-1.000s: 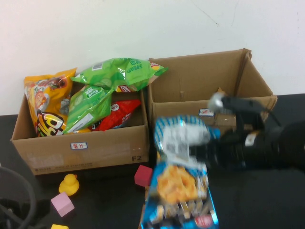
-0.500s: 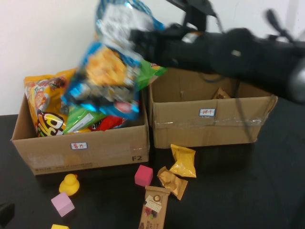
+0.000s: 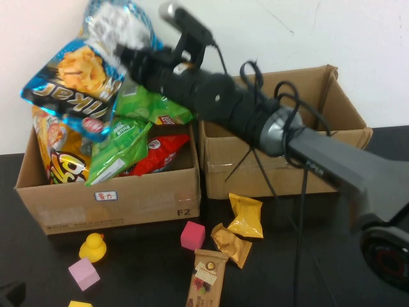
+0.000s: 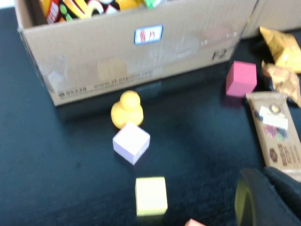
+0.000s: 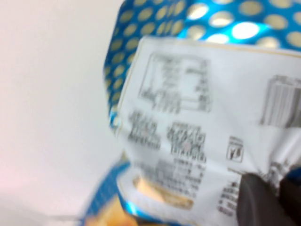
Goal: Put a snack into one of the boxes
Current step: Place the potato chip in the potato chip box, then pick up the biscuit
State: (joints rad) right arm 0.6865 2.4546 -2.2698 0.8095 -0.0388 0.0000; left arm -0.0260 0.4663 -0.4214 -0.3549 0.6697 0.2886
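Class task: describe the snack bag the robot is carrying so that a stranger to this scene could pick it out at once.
Find the left cardboard box, crammed with snack bags. Above its left end hangs a blue chip bag, pinched at its top by the right gripper. It alone is blue and off the ground; its neighbours are green, red and yellow.

The blue snack bag, shiny with a white label panel at its top and pictured chips on its front, hangs tilted in the air above the left box, which already holds several bags. The right box stands just beside it.
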